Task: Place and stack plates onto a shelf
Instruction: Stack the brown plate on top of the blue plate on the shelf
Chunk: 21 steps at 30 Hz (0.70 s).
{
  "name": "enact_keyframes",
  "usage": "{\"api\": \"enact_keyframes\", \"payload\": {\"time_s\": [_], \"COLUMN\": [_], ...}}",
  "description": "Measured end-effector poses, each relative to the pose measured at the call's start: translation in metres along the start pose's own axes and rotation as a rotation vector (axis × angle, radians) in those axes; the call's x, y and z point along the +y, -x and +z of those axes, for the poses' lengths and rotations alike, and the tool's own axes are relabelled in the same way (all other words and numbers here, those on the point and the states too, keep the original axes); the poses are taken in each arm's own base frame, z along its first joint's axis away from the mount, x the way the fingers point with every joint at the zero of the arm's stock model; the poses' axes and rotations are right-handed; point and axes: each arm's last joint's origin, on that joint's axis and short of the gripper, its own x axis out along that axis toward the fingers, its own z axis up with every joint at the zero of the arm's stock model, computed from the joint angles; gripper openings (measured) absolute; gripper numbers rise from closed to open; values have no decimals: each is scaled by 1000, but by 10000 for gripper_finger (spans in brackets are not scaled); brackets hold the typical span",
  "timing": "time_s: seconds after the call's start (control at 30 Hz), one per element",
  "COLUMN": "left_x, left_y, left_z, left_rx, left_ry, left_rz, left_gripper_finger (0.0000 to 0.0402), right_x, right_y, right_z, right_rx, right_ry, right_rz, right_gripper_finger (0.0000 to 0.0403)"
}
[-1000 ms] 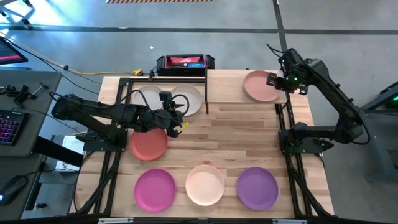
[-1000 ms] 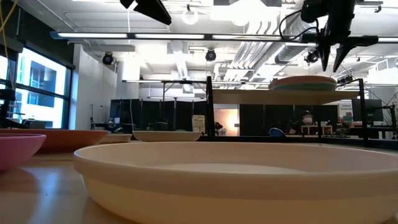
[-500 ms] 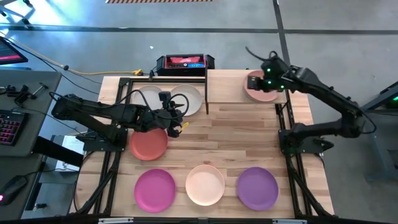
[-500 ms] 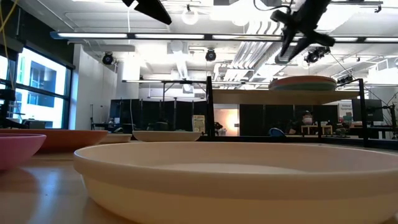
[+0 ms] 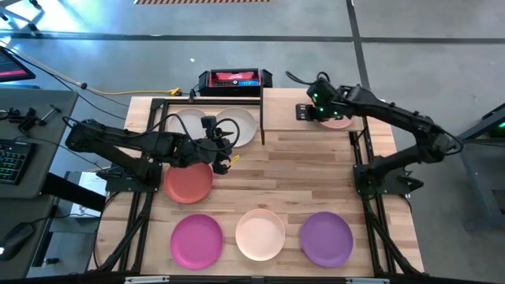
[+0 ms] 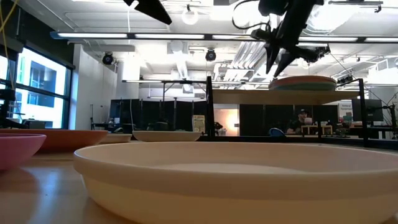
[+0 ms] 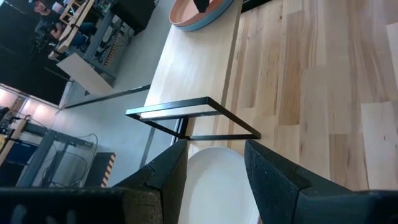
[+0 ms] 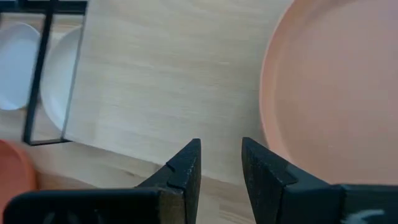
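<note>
High view: seven plates visible. Dusty pink plate (image 5: pixel 335 115) on the shelf (image 5: pixel 284 110); white (image 5: pixel 185 122) and cream (image 5: pixel 241 122) beneath its left frame; coral red (image 5: pixel 188 183), magenta (image 5: pixel 196 241), peach (image 5: pixel 260 234), purple (image 5: pixel 327 238) on the surface (image 5: pixel 316 181). Right gripper (image 5: pixel 304 112) above the shelf's bare middle, fingers narrowly parted, empty. Left gripper (image 5: pixel 221 150) by the coral red plate's edge, fingers apart, empty.

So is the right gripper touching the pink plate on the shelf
Apart. In the right wrist view the right gripper hangs open over bare shelf wood, with the pink plate off to one side of its fingers.
</note>
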Motion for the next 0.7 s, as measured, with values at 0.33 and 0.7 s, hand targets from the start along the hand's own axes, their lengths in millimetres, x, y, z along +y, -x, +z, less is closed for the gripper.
{"api": "enact_keyframes", "payload": {"time_s": [0.33, 0.7], "left_x": [0, 0], "left_y": [0, 0], "left_z": [0, 0], "left_rx": [0, 0], "left_ry": [0, 0], "left_rz": [0, 1], "left_gripper_finger": [149, 149], "right_x": [-8, -14], "right_y": [-12, -11], "right_z": [3, 6], "right_rx": [21, 4], "right_ry": [-4, -4], "right_rz": [-115, -167], "right_gripper_finger": [94, 94]}}
